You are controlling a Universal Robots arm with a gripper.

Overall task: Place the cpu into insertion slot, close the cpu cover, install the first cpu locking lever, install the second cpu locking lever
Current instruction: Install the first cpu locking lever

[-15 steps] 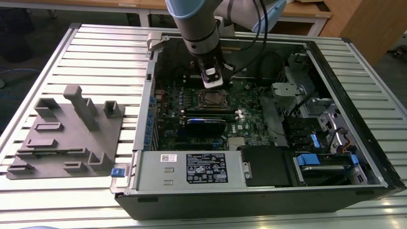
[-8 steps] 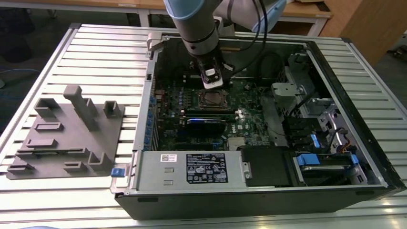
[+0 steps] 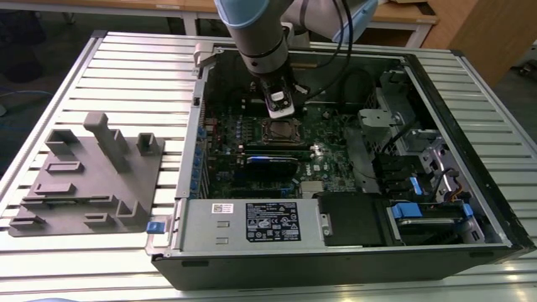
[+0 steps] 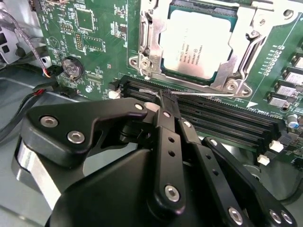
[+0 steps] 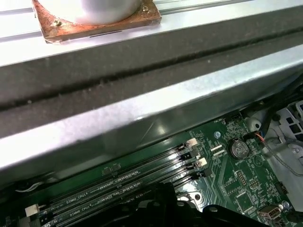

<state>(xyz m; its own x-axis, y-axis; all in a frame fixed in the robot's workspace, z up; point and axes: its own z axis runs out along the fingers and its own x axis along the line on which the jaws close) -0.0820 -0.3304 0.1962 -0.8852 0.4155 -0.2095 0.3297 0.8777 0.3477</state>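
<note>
In the second wrist view we see the gripper with its black fingers clenched together, tips meeting, nothing between them. The tips sit over the black memory slots, right at the thin silver locking lever that runs along the near edge of the socket. Just beyond that, the cpu lies flat in the insertion slot, its silvery top face showing through the window of the cpu cover, which is down over the chip as a silver frame around it.

Farther out on the green motherboard we find a round coin battery.

In the first wrist view the memory slots and the coin battery appear again, beside a long grey metal wall of the computer case.

In the exterior view the arm reaches down into the open computer case, with the gripper just above the socket, where the cpu sits. The case lies on a slatted counter; a grey fixture block rests right beside the case, on the exterior view's left. A silver-grey power supply with a black label sits at the case's near edge.
</note>
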